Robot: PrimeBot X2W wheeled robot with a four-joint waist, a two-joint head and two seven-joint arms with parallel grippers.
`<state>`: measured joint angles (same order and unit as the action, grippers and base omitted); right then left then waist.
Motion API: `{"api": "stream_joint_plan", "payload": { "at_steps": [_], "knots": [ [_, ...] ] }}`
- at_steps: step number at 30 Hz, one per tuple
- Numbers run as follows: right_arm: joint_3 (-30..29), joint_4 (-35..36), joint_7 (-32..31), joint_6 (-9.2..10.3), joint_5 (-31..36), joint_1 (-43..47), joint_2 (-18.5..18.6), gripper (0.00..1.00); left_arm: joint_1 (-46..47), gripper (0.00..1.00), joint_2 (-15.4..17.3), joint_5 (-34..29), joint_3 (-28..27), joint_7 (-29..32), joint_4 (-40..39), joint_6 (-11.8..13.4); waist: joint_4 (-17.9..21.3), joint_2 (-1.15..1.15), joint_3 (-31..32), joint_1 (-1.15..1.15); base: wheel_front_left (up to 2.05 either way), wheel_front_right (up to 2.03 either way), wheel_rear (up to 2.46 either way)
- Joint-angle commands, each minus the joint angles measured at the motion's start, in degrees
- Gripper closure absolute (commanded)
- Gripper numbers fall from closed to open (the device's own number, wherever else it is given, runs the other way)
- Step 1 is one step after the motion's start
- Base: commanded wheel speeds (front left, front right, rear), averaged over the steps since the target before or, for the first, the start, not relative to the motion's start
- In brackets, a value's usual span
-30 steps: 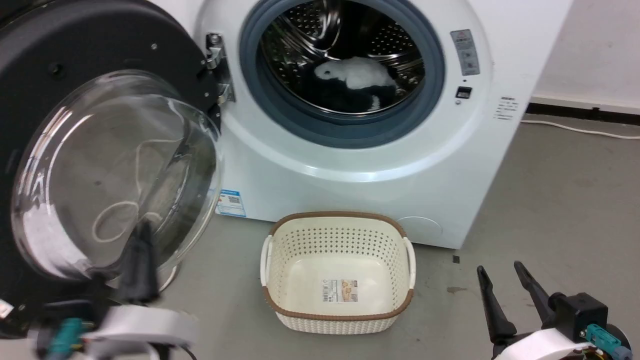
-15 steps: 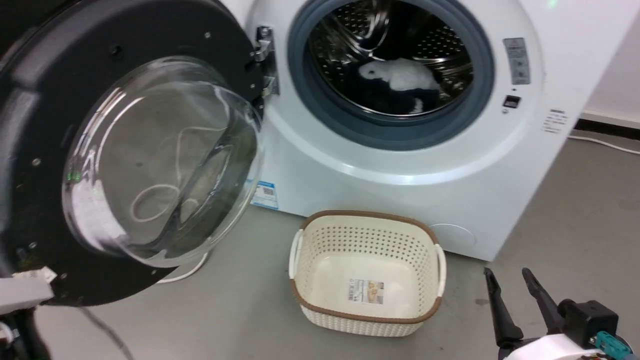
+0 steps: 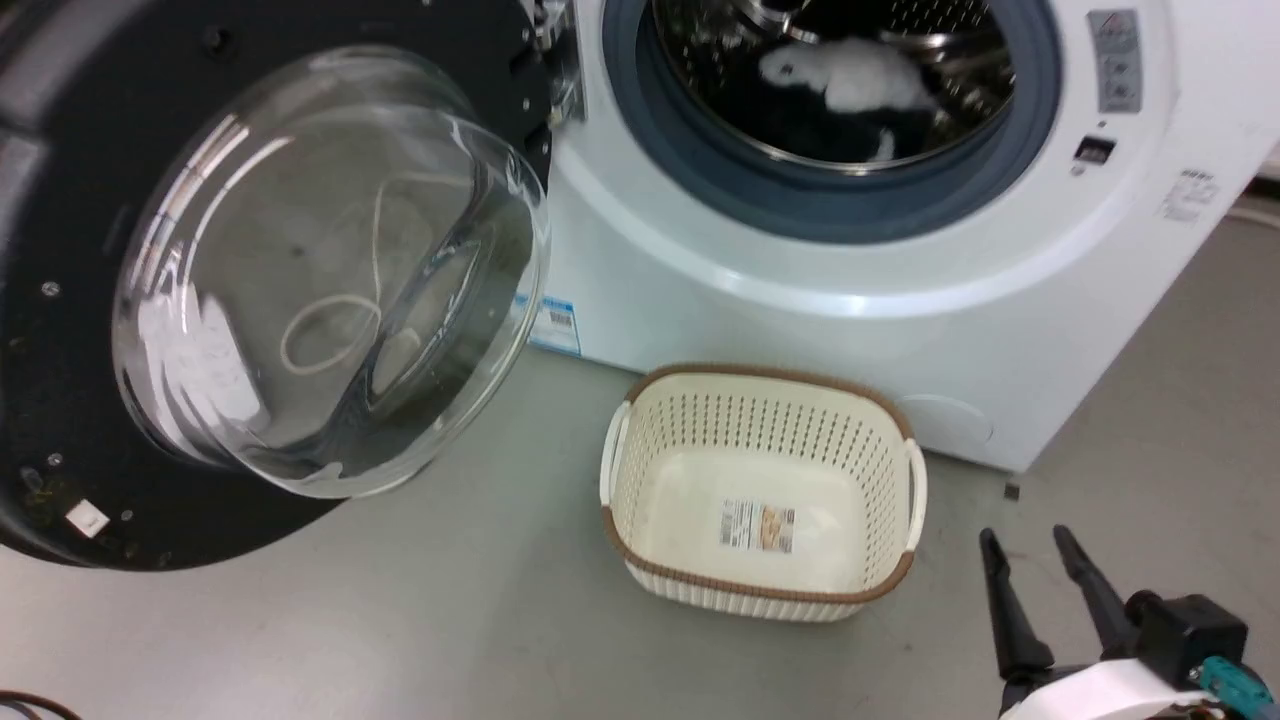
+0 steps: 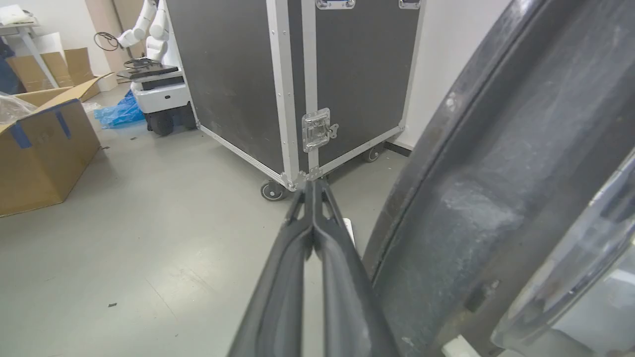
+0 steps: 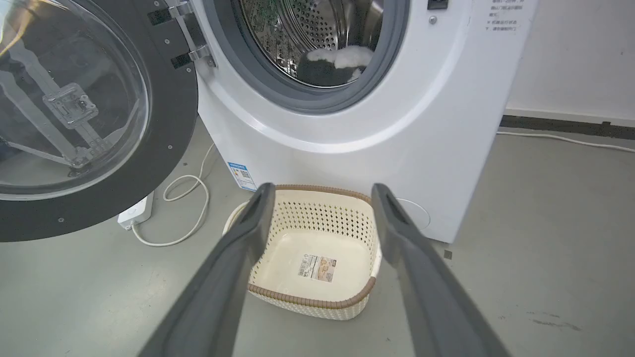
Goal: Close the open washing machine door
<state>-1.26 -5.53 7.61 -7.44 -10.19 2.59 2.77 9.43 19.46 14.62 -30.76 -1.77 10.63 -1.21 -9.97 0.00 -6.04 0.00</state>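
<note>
1. Although closing it is the whole job, the washing machine door (image 3: 320, 270) stands swung wide on its hinge at the left of the washing machine (image 3: 800, 330), with its glass bowl facing out over the floor (nowhere near the gasket).
2. By my reading nothing of the task is done. The door needs a full swing to the right and a firm press until it latches.
3. The left gripper (image 4: 313, 198) has its fingers pressed together on nothing, just beside the door's dark outer rim. Whether it touches the rim I cannot tell.
4. The right gripper (image 3: 1027, 560) hangs low at the right, fingers spread and empty, well apart from the door.
5. A cream basket (image 3: 770, 373) sits on the floor before the machine.
</note>
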Motion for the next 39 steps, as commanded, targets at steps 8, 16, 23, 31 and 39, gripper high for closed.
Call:
{"api": "stream_joint_plan", "payload": {
  "at_steps": [8, 16, 23, 31, 39],
  "knots": [
    [-1.24, 0.82, -0.23, -0.03, 0.21, -2.01, 0.06, 0.0, 3.11, 1.0, 7.5, -0.71, 6.93, 1.03, 5.57, -3.13, -1.31, 0.0, -4.34, 0.0, 0.0, 0.0, 0.0],
    [-1.45, -0.45, 0.64, -0.03, -1.08, -2.61, 0.07, 0.0, 0.17, 1.0, 15.17, 12.23, 21.09, 4.16, 3.53, -3.79, -2.71, 0.0, -3.41, 0.0, 0.0, 0.0, 0.0],
    [-1.95, -3.12, 2.42, -0.03, -3.47, -1.98, 0.08, 0.0, -4.93, 1.0, 26.51, 27.52, 36.07, 4.86, -7.38, -4.23, -4.29, 0.0, -0.99, 0.0, 0.0, 0.0, 0.0],
    [-3.7, -6.02, 4.23, -0.04, -6.44, -0.89, 0.08, 0.0, -2.29, 1.0, 31.69, 35.11, 50.26, 3.58, -19.39, -4.74, -4.48, 0.0, 1.72, 0.0, 0.0, 0.0, 0.0],
    [-6.03, -6.63, 5.4, -0.04, -8.66, -0.5, 0.09, 0.0, 5.31, 1.0, 28.76, 37.95, 64.97, 4.53, -25.12, -5.24, -1.01, 0.0, 2.02, 0.0, 0.0, 0.0, 0.0]
  ]
}}
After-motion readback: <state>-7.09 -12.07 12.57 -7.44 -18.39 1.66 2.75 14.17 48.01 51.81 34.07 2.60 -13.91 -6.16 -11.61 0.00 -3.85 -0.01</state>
